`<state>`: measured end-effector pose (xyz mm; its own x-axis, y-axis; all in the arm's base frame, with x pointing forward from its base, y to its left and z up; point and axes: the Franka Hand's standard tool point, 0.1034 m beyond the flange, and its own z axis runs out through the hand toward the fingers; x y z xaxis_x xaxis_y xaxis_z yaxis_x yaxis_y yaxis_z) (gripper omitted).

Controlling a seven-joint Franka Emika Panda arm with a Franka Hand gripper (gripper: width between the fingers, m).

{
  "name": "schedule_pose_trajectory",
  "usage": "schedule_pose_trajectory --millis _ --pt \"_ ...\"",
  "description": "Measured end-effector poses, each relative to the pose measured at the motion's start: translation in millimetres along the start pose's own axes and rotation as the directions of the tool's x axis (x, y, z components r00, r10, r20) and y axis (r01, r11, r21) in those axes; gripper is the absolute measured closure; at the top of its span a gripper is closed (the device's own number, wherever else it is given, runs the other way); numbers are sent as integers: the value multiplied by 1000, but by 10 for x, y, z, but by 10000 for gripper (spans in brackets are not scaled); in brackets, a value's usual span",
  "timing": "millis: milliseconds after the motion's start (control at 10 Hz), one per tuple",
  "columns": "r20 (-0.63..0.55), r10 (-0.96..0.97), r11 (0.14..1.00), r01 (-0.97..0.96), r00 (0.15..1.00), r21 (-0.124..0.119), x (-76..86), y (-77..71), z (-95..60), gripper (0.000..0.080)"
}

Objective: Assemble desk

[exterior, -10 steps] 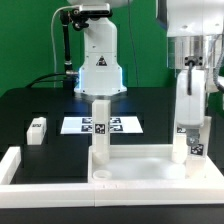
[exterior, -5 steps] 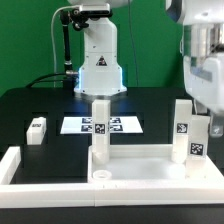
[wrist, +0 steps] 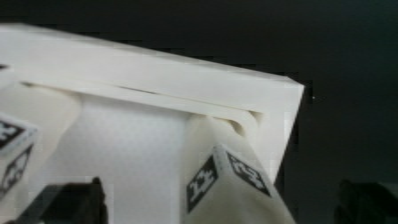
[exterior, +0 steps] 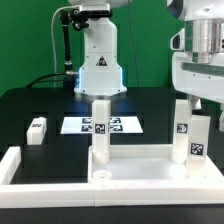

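Exterior view, gripper: the gripper (exterior: 207, 103) hangs at the exterior view's right, above the standing legs there; its fingers are largely cut off by the frame edge, and nothing shows between them.
Exterior view, jaw state: spread wide and empty, as far as this view and the wrist view show.
Exterior view, tabletop: the desk's tabletop panel (exterior: 130, 163) lies flat at the front of the black table (exterior: 40, 105), inside the low white border wall (exterior: 12, 163).
Exterior view, legs on the panel: one leg (exterior: 100, 130) stands upright at the panel's left end; two tagged legs (exterior: 190, 133) stand upright, close together, at the right end.
Exterior view, loose leg: a fourth leg block (exterior: 36, 130) lies on its side on the table, far off to the exterior view's left, well apart from the gripper.
Exterior view, key relation: the right-hand legs lie directly below the gripper, long axis vertical; I judge the next reach goes back down to these legs.
Exterior view, other: the marker board (exterior: 105, 125) lies behind the left-end leg.
Wrist view, shows: the tabletop panel's rim and two tagged legs (wrist: 228, 170) seen from above, close under the camera; dark fingertips (wrist: 71, 198) sit apart at the picture's edge.
Wrist view, lacks: the loose leg block and the left-end leg are out of sight here.
Wrist view, adds: that the legs below are clear of the fingers, which the exterior view crops.
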<state>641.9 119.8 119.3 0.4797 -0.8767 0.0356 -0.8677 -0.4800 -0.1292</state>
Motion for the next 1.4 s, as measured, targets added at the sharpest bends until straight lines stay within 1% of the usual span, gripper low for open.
schedule_pose_trajectory --millis 100,200,300,400,500,700,800,900,1000,1100,1200,1400 --pt "-15 -164 986 164 986 23 78 -67 -24 151" --pt "-28 -263 964 264 964 30 138 8 39 151" --pt "-24 -278 960 278 960 17 93 67 91 151" --pt "-35 -378 926 378 925 10 114 46 70 151" --pt "-39 -436 900 437 899 2 134 56 73 151" --pt "-40 -490 872 490 871 -3 146 62 74 151" --pt "-39 -457 889 458 888 -1 145 62 76 151" --pt "-39 -458 889 459 888 -1 147 63 76 275" --pt "-38 -407 913 408 913 2 144 63 78 409" --pt "-38 -345 938 345 938 5 143 63 79 409" --pt "-37 -277 961 278 960 6 150 68 78 509" --pt "-35 -157 988 157 987 9 150 72 78 509"
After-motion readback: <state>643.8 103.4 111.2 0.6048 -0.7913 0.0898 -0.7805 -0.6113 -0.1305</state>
